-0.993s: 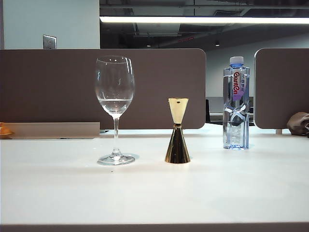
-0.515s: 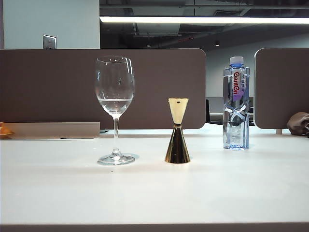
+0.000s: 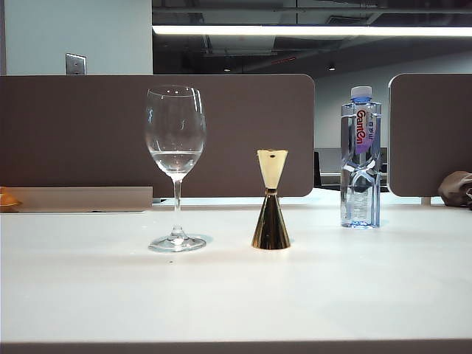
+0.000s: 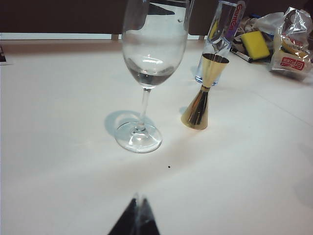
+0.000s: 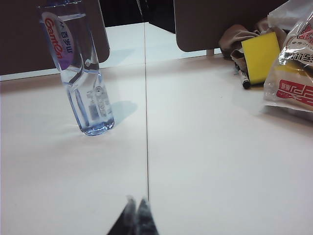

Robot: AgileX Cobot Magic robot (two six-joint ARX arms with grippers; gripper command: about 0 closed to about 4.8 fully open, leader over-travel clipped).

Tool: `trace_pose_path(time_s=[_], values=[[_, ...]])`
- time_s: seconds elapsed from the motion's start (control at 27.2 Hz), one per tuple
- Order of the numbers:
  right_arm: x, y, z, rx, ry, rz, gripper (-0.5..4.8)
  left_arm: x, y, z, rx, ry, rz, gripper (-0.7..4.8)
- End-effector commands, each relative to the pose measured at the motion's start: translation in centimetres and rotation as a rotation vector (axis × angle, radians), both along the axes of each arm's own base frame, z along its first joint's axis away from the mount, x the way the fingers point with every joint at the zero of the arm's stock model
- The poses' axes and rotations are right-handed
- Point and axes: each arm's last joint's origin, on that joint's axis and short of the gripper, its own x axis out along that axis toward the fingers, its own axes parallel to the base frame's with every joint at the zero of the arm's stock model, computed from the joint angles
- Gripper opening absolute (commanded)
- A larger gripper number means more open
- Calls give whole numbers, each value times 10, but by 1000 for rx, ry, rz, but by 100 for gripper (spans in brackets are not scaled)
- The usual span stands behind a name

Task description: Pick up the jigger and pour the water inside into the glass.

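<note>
We see the jigger [image 3: 271, 210] mid-table [image 3: 354, 287] beside the glass [image 3: 175, 162] with water [image 3: 175, 160]. Bottle [image 3: 361, 158] reads "GamCn", perhaps. Left gripper [image 4: 137, 219] and right gripper [image 5: 133, 215] hover pinched together, empty.

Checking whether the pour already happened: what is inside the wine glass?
The wine glass holds a shallow pool of clear water low in its bowl. Whether the opaque gold jigger holds any cannot be seen.

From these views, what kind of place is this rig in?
Probably an open-plan office: brown desk partition panels behind the white table, a long ceiling strip light, and a yellow sponge among desk clutter.
</note>
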Motion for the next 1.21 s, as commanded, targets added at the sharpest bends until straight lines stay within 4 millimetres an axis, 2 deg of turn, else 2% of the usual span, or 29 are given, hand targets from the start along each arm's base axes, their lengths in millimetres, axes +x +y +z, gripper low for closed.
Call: trace_pose_path(time_s=[0.04, 0.44, 0.52, 0.59, 0.66, 0.74, 0.77, 0.92, 0.99, 1.21], values=[[0, 1, -1, 34, -6, 43, 13, 0, 0, 2, 3, -12, -2, -5], [-1, 8, 2, 188, -12, 262, 18, 0, 0, 2, 3, -12, -2, -5], [-1, 9, 5, 187, -24, 323, 63, 0, 0, 2, 3, -12, -2, -5], [-3, 10, 11, 184, -36, 357, 76, 0, 0, 2, 3, -13, -2, -5], [-5, 11, 22, 178, -62, 372, 76, 0, 0, 2, 3, -12, -2, -5], [-14, 11, 51, 162, -117, 373, 76, 0, 0, 2, 3, -12, -2, -5], [-18, 12, 59, 159, -125, 375, 71, 0, 0, 2, 3, -12, -2, -5], [-33, 13, 90, 138, -166, 382, -6, 0, 0, 2, 4, -13, 0, -5], [-41, 14, 108, 132, -184, 389, -6, 0, 0, 2, 3, -13, 0, -5], [-40, 15, 130, 75, -41, 451, -6, 0, 0, 2, 3, -12, 0, -5]])
